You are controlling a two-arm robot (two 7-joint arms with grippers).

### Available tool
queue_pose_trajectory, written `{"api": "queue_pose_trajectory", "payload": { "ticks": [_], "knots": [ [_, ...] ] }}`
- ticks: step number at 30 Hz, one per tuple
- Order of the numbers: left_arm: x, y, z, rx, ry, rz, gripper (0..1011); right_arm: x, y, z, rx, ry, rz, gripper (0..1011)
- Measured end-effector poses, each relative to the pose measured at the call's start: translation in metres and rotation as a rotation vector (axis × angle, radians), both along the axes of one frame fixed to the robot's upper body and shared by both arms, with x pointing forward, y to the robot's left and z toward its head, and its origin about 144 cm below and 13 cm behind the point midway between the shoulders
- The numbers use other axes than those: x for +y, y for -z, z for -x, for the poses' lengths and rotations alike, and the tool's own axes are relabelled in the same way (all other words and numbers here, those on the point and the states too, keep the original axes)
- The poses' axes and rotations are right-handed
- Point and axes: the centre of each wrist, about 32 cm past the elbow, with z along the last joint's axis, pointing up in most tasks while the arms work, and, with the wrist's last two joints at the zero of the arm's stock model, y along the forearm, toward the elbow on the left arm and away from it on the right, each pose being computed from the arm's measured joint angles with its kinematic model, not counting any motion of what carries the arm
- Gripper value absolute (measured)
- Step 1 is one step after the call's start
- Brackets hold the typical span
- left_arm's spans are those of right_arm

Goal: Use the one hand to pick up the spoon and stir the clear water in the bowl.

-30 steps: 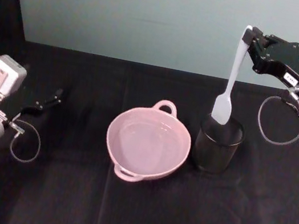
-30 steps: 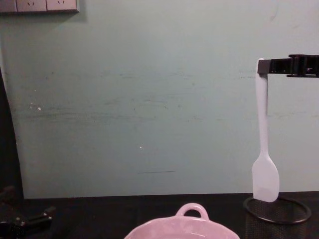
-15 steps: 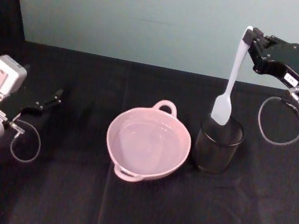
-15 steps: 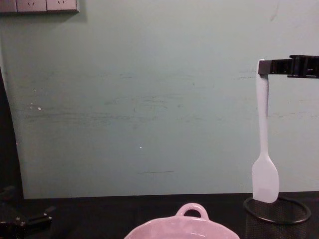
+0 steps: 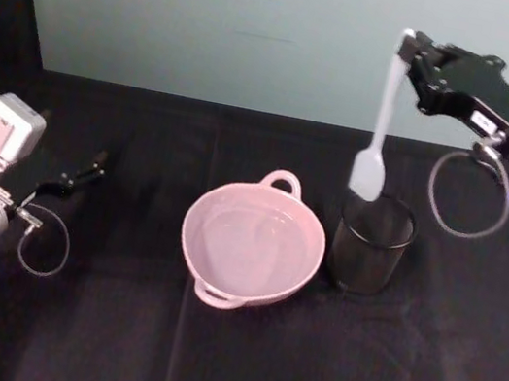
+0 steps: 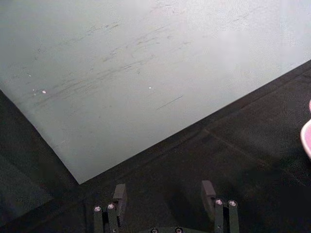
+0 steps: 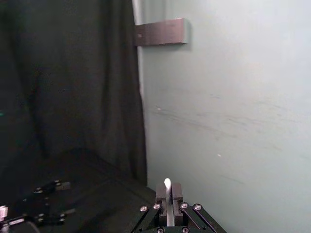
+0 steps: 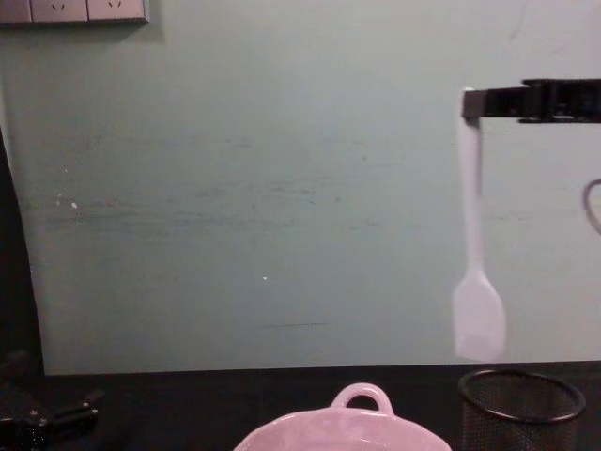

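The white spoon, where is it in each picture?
Head view: the spoon hangs from the right claw, paddle just above the mesh cup, right of the bowl.
Chest view: spoon at the right, hanging above the cup.
Right wrist view: its handle tip pokes out of the shut claw.
Left wrist view: wall, black cloth, a pink sliver of bowl.
Shared landmark: the pale green wall.

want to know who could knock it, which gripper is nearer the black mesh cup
Right. The right gripper hangs above the mesh cup, holding the spoon over it; the left gripper sits far left, beyond the bowl.
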Motion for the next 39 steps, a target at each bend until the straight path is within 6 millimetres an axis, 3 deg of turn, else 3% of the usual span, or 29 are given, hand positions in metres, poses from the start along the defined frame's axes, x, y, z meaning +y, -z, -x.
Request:
{"api": "queue_pose_trajectory", "payload": {
  "ticks": [8, 15, 23, 39],
  "knots": [
    [0.0, 0.0, 0.0, 0.0, 0.0, 0.0, 1011, 0.028, -0.002, -0.008, -0.02, -0.118, 0.01, 75],
    [0.0, 0.0, 0.0, 0.0, 0.0, 0.0, 1011, 0.051, 0.028, -0.012, -0.006, -0.223, 0.004, 75],
    [0.0, 0.0, 0.0, 0.0, 0.0, 0.0, 1011, 0.06, 0.063, -0.004, 0.043, -0.274, -0.006, 75],
    [0.0, 0.0, 0.0, 0.0, 0.0, 0.0, 1011, 0.074, 0.089, -0.008, 0.075, -0.319, -0.039, 77]
  ]
}}
